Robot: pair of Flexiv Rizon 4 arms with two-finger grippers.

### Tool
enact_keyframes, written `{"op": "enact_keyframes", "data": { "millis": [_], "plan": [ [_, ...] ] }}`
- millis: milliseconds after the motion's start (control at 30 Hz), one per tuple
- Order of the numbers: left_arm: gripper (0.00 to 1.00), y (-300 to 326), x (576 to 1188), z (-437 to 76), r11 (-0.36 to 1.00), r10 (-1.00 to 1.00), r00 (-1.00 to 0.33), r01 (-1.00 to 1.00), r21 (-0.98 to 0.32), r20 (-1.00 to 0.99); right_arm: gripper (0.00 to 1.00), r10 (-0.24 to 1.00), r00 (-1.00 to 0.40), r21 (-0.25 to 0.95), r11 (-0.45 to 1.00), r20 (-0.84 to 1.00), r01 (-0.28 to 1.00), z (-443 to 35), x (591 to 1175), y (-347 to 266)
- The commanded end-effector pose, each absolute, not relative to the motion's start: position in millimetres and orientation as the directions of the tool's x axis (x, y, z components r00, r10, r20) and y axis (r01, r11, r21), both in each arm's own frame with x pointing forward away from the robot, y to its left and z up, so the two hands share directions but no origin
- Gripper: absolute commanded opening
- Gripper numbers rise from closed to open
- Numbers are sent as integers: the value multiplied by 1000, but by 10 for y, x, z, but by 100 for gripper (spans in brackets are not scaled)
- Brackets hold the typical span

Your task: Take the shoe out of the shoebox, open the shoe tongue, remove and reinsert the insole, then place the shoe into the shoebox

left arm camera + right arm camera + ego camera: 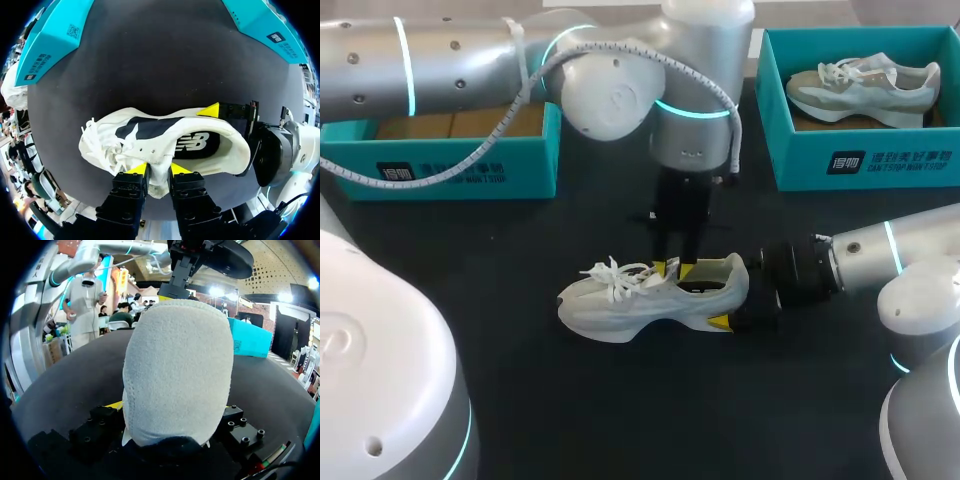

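Observation:
A white sneaker (650, 295) stands on its sole on the black table, toe and laces toward my left. My left gripper (672, 268) comes down from above onto its opening. In the left wrist view its yellow tips pinch the white tongue (159, 176) from both sides, beside the dark insole (192, 145). My right gripper (728, 292) holds the heel, one yellow tip on either side of it. The grey heel (177, 370) fills the right wrist view between its fingers.
An open teal shoebox (470, 165) with brown paper inside stands at the back left, partly under my left arm. A second teal shoebox (860, 165) at the back right holds another sneaker (865, 85). Bare black tabletop lies in front of the shoe.

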State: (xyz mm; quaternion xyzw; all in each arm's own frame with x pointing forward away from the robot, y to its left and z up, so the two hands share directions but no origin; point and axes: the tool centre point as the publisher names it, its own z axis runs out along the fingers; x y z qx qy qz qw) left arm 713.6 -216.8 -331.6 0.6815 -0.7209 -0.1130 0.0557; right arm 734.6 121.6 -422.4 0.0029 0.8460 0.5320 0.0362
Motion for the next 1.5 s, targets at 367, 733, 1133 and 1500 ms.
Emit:
{"op": "enact_keyframes", "data": {
  "millis": [367, 733, 1133, 1500],
  "plan": [
    [0, -2075, 7002, -3163, 30, -999, -35, -977, 213, -21, 0, 43, -997, 899, 437, -57, -32, -4316, 7337, 1287],
    [0, -1806, 6812, -2980, -46, -997, 55, -986, 162, 51, 0, 43, -997, 899, 437, -57, -32, -4316, 7337, 1287],
    [0, -1556, 6618, -3090, -198, -971, 216, -968, 156, 103, 0, 43, -997, 899, 437, -57, -32, -4316, 7337, 1287],
    [0, -1272, 6670, -3101, -383, -897, 407, -910, 159, 173, 0, 43, -997, 899, 437, -57, -32, -4316, 7337, 1287]
  ]
}}
